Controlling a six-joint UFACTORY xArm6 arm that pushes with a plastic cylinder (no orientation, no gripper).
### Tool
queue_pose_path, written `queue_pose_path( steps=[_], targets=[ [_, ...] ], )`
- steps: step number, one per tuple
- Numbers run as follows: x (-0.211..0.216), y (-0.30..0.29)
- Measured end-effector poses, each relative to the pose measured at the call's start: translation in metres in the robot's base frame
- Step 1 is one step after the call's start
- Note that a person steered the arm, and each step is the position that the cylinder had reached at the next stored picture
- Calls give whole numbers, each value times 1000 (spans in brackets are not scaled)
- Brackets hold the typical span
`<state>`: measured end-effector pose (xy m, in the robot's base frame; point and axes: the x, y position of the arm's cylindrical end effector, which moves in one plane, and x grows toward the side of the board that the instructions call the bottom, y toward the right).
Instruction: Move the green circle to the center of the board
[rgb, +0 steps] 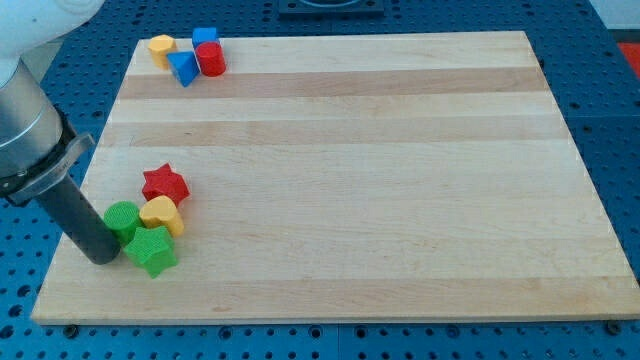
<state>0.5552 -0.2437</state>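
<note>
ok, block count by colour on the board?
Red: 2, star and cylinder
Green: 2, circle and star
Yellow: 2, heart and one at the top
Blue: 2, triangle and cube
Total: 8

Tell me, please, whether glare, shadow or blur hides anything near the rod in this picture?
Camera view: lighting is even, no glare on the wooden board; my tip is sharp, left of the green circle block; only soft, short shadows sit under the blocks; the arm's upper part is cropped.
</note>
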Motion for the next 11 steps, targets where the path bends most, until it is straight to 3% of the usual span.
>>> queue_pose_path(
  steps=[4, 11],
  targets=[
    [-22, -30],
    [-43, 73]
  ],
)
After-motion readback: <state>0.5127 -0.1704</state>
